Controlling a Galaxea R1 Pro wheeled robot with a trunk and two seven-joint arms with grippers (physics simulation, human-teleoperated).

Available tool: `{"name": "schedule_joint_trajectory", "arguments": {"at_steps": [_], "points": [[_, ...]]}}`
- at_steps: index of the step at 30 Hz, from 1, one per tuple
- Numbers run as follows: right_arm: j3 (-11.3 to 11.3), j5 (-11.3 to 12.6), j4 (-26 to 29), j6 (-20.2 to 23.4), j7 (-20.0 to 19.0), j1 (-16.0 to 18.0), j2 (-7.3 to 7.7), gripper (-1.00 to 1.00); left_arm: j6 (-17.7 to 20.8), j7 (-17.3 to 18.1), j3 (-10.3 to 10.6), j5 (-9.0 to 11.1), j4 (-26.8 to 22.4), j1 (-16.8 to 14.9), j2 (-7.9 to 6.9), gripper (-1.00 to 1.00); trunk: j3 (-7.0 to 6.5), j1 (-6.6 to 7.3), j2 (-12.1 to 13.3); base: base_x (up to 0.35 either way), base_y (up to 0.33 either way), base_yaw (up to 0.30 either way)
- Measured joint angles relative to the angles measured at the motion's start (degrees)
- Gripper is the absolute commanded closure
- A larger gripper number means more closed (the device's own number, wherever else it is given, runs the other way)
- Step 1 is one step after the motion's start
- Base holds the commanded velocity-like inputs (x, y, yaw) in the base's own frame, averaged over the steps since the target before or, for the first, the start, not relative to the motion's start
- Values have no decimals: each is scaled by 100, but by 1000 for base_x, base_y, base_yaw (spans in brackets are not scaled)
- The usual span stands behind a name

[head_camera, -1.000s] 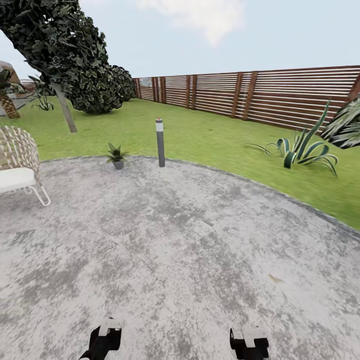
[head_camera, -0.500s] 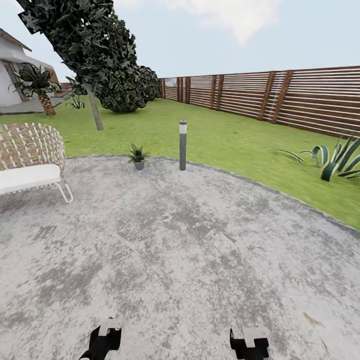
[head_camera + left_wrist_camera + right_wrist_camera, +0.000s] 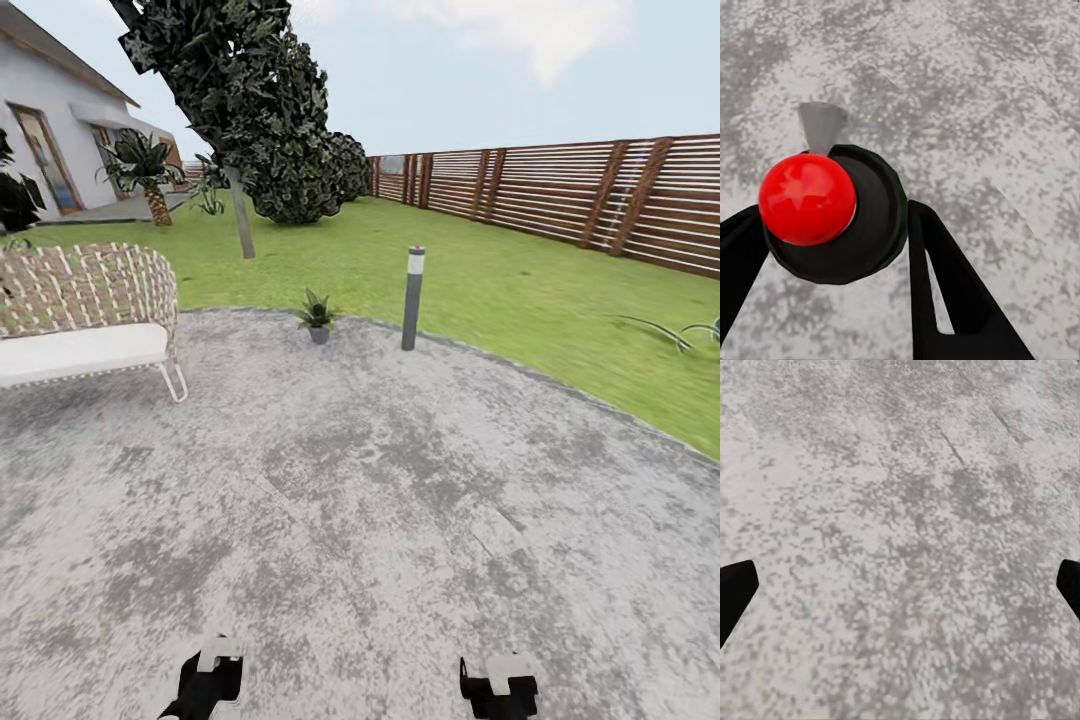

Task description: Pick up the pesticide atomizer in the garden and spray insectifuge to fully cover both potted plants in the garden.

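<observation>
In the left wrist view my left gripper [image 3: 832, 217] is shut on a dark round body with a red ball [image 3: 807, 199] and a pale grey spout on top. This looks like the pesticide atomizer [image 3: 874, 225] seen end-on. My right gripper [image 3: 900, 585] is open over bare stone, its fingers at the picture's edges. In the head view, the left gripper [image 3: 207, 682] and the right gripper [image 3: 497, 686] hang low over the round grey patio [image 3: 380, 500]. A small potted plant [image 3: 318, 316] in a grey pot stands at the patio's far edge; I cannot tell its leaf markings.
A grey bollard lamp [image 3: 412, 298] stands just right of the plant. A wicker chair [image 3: 85, 315] with a white cushion is at the left. Behind lie the lawn [image 3: 500, 280], a dark leaning tree [image 3: 250, 90], a white house [image 3: 50, 140] and a brown slatted fence [image 3: 600, 190].
The head view has turned to the left: plant, lamp and chair slid rightward, the house came into view, and the spiky striped plant has almost left at the right. Both grippers sit as before.
</observation>
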State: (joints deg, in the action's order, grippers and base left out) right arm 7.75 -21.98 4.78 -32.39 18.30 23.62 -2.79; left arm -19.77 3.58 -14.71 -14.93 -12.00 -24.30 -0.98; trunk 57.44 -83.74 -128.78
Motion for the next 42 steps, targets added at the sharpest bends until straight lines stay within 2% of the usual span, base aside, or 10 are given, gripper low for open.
{"name": "schedule_joint_trajectory", "arguments": {"at_steps": [23, 42], "points": [[-1, 0, 0, 0, 0, 0, 0, -100, 0, 0, 0, 3, 9, 0, 0, 100, 0, 0, 0, 340, 0, 272], [4, -9, 1, -1, -1, -1, 9, -100, 0, 0, 0, -5, 6, -1, 2, 100, 0, 0, 0, 340, 0, 14]]}}
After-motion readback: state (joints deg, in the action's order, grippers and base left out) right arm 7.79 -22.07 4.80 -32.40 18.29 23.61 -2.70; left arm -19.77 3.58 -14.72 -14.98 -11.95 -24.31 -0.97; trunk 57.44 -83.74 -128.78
